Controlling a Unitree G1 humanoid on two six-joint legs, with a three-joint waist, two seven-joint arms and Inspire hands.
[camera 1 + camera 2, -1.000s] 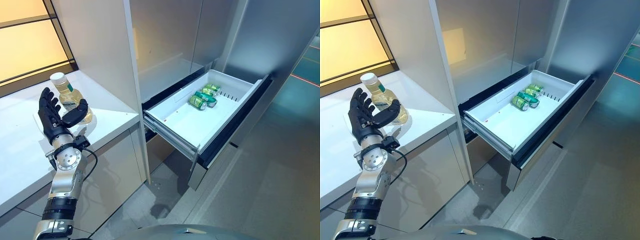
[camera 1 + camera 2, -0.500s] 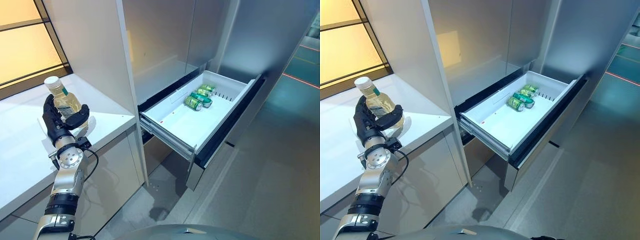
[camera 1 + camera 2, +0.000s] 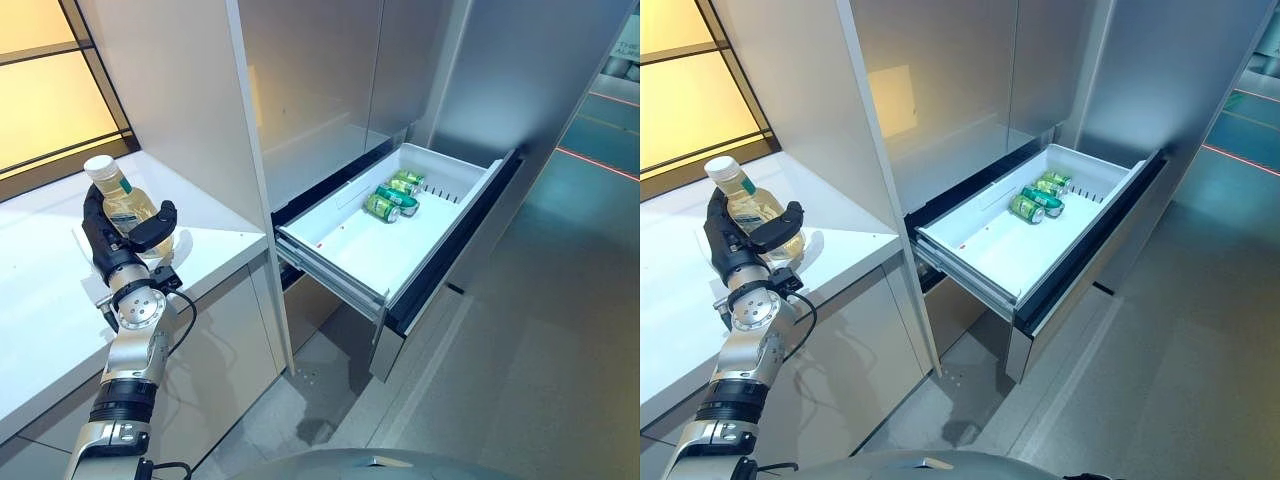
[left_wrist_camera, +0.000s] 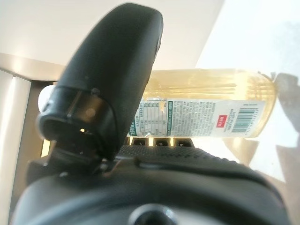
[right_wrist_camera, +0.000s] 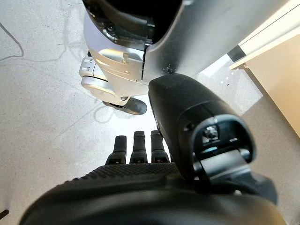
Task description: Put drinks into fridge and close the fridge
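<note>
hand position is the news: a sec ago our left hand (image 3: 125, 240) stood spread beside the bottle (image 3: 119, 195) at the left of the frame, fingers straight. now fingers and thumb are still open, but round the bottle's body, thumb crossing the front, fingers behind. left wrist view confirms it: thumb (image 4: 112, 79) lies over the label side and the bottle sits against the palm. so we're in place but not yet holding.

bottle, pale yellow liquid w/ white cap, is upright at the left of the frame, over the white counter (image 3: 40, 300). its base is still on the counter.

right hand (image 5: 136, 145) shows only in its own wrist view, hanging low over the floor, fingers straight and relaxed, holding nothing.

fridge drawer (image 3: 350, 250) is pulled fully out at centre right, well apart from the bottle. three green cans (image 3: 392, 197) lie on their sides near its far end; the near half is bare white.

we judge the pick isn't secured yet, so the next stage is closing the fingers on the bottle, then lifting clear and carrying rightwards across to the drawer. closing the fridge isn't yet done.
</note>
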